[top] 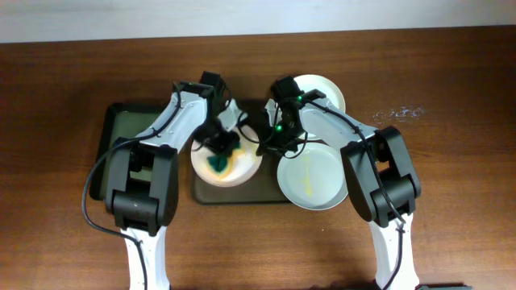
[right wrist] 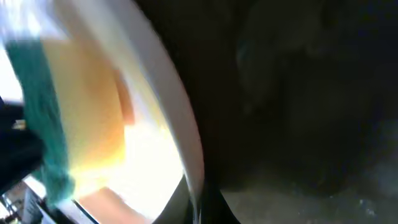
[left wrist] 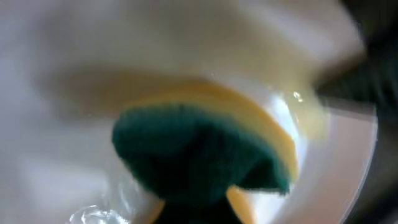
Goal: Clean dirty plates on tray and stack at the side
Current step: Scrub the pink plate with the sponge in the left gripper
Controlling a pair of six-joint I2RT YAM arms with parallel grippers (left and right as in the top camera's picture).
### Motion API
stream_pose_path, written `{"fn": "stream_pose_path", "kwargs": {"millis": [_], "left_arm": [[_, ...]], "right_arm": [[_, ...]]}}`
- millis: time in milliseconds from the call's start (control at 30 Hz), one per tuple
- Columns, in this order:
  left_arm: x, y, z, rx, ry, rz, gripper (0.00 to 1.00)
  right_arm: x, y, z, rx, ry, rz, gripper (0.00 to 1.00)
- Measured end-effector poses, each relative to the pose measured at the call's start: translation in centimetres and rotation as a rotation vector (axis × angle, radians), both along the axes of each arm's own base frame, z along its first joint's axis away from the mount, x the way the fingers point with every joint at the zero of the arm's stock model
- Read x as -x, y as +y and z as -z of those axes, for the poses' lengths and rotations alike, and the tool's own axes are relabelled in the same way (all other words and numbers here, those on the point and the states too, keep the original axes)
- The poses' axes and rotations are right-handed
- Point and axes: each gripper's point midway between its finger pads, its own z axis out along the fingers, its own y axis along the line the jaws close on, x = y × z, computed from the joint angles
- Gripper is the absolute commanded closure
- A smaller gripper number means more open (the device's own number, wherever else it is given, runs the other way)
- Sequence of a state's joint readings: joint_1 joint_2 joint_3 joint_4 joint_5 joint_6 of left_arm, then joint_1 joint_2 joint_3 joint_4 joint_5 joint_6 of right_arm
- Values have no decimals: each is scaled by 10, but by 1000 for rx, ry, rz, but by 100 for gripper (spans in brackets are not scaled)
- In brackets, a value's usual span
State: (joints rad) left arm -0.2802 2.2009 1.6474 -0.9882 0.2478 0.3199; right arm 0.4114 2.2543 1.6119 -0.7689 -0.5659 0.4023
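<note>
A white plate (top: pixel 240 171) with yellowish smears sits on the dark tray (top: pixel 242 196). My left gripper (top: pixel 219 149) is shut on a green and yellow sponge (top: pixel 219 162) and presses it on that plate; in the left wrist view the sponge (left wrist: pixel 199 155) fills the middle over the plate (left wrist: pixel 348 162). My right gripper (top: pixel 264 145) is shut on the plate's right rim (right wrist: pixel 180 124). A pale grey-green plate (top: pixel 313 177) with a yellow smear lies on the tray's right part. A white plate (top: pixel 326 90) lies on the table behind it.
A smaller black tray with greenish inside (top: pixel 121 133) stands at the left. The brown table (top: pixel 451 161) stretches to the right. A small clear wrapper-like thing (top: pixel 399 113) lies at the far right.
</note>
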Motion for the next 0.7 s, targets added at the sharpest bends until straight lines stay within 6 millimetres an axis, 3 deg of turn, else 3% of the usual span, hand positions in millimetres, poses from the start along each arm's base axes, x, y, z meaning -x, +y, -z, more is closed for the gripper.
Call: {"fn": "stream_pose_path", "kwargs": {"millis": [100,200,300,400,533,600,700], "left_arm": [[-55,8,-3,-88,-199,-273,100],[-71,40,-7,-276,-308,-514,100],[-55,62,-7,-409,-286,-591,100],[-31,64,-5,-433,-181,-570,100],[-3,53,-2,-316,2,-393,100],[9,39,-2,-202,77,-271,100],[7,20,-3,-92,77,-207,100]], "right_arm": [[-5,-1,-1,-5,0,33,96],[-6,0,-1,-8,-2,38,96],[-6,0,-1,-8,-3,35,96],[-4,-1,0,-4,1,21,96],[-1,-1,0,-3,5,6,96],[0,-2,0,-4,2,-2,96],[0,-2,0,-4,1,-4,96]]}}
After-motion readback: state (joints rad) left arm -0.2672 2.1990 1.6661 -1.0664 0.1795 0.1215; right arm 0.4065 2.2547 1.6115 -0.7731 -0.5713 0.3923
